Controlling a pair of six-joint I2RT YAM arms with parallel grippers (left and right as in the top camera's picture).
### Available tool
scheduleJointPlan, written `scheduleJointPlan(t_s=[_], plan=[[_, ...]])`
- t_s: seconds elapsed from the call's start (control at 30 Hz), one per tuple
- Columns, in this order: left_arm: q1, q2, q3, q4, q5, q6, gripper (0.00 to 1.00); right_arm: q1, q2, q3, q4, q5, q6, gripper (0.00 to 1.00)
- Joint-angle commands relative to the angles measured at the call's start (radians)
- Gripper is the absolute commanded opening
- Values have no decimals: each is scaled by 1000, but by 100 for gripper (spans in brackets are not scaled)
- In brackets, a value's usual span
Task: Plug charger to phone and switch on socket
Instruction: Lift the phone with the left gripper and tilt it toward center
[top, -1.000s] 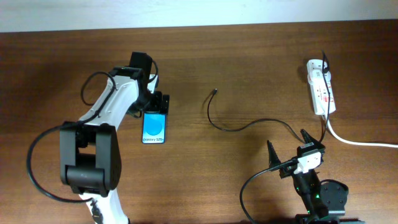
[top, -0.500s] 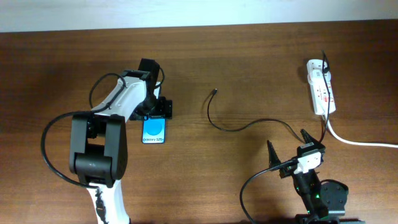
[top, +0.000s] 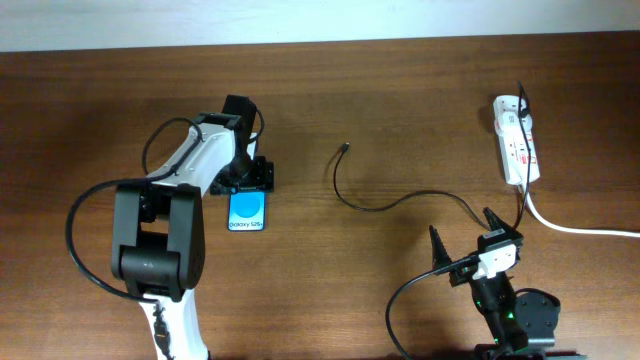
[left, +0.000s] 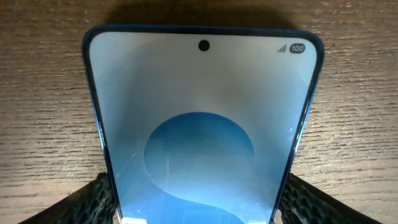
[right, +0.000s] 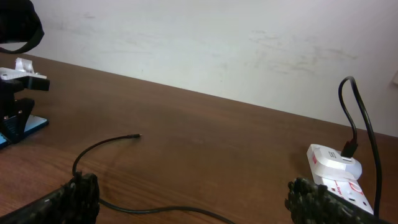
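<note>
The phone (top: 248, 212) lies flat on the table, its blue screen lit; it fills the left wrist view (left: 199, 106). My left gripper (top: 250, 178) is at its far end, with a finger against each long edge (left: 199, 202), closing on the phone. The charger is a thin black cable (top: 372, 209) curving over the table, its plug tip (top: 345, 148) free to the right of the phone; it also shows in the right wrist view (right: 93, 149). The socket (top: 516, 140) lies at the far right (right: 336, 168). My right gripper (top: 463, 238) is open and empty near the front (right: 196, 199).
A thick white cord (top: 570, 227) runs from the socket off the right edge. A black plug (right: 349, 149) sits in the socket's far end. A pale wall borders the table's far edge (top: 400, 38).
One second ago the left arm stood more to the left; it has swung right, its gripper staying over the phone's far end. The left gripper has begun closing in the last half second. The right arm is still.
</note>
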Motion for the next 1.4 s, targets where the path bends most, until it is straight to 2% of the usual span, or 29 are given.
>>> scheduleJointPlan(t_s=[0.0, 0.03, 0.27, 0.53, 0.77, 0.93, 1.03, 1.07, 1.1, 1.13, 1.27, 1.37], plan=[[-7, 21, -20, -22, 9, -26, 83, 8, -6, -8, -1, -13, 11, 98], [-7, 21, -20, -28, 9, -27, 83, 8, -6, -8, -1, -12, 11, 98], [-6, 21, -20, -30, 9, -52, 61, 8, -6, -8, -1, -12, 11, 98], [1, 20, 31, -68, 8, -51, 61, 8, -6, -8, -1, -12, 11, 98], [11, 20, 155, -154, 9, -52, 48, 8, -6, -8, -1, -12, 11, 98], [11, 20, 163, -158, 18, -56, 46, 8, -6, -8, -1, -12, 11, 98], [11, 20, 179, -161, 18, -56, 32, 8, -6, -8, -1, -13, 11, 98], [11, 20, 183, -161, 18, -56, 15, 8, -6, -8, -1, -12, 11, 98], [11, 20, 189, -162, 21, -56, 6, 8, -6, -8, -1, -12, 11, 98], [11, 20, 193, -162, 25, -56, 2, 8, -6, -8, -1, -13, 11, 98], [11, 20, 214, -166, 39, -138, 0, 8, -6, -8, -1, -13, 11, 98], [11, 20, 247, -177, 105, -181, 0, 8, -6, -8, -1, -12, 11, 98]])
